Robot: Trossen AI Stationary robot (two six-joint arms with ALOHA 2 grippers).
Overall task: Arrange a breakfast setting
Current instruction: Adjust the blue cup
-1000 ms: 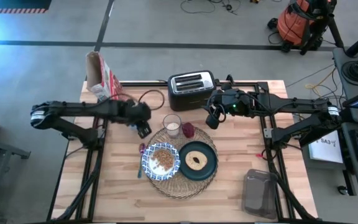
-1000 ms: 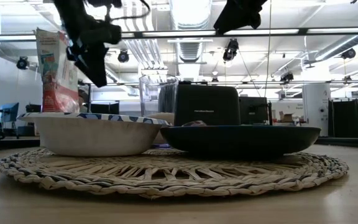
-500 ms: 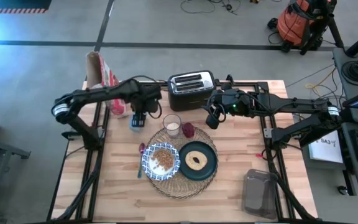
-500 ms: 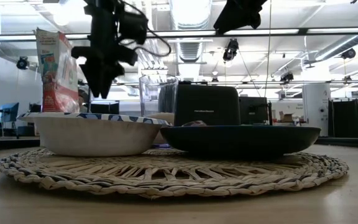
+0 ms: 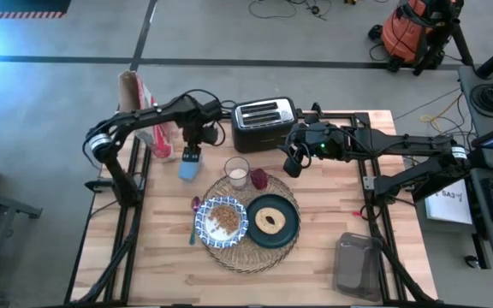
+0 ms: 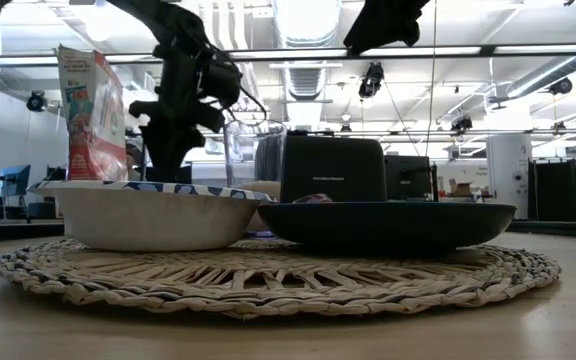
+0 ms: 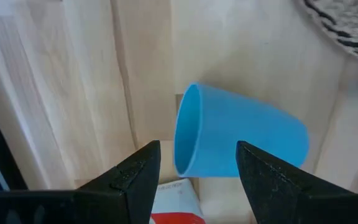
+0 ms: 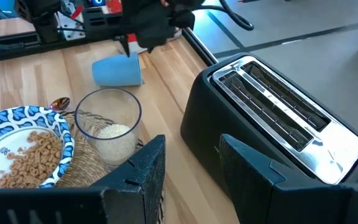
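Wooden table (image 5: 332, 231): left gripper (image 5: 192, 154) spread over the blue cup (image 5: 190, 166); right gripper (image 5: 294, 164) parted, empty; grasp fragile glass of milk (image 5: 237, 172) mid-wall.

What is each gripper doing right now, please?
Left gripper: open, empty, above the tipped blue cup.
Right gripper: open, empty, by the toaster.

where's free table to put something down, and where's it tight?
Free: bare wood left of the woven placemat, and the strip between the placemat and the grey tray. Tight: the back edge, where the toaster, glass of milk, tipped blue cup and cereal box sit close, with the open left gripper over the cup and the right gripper beside the toaster.
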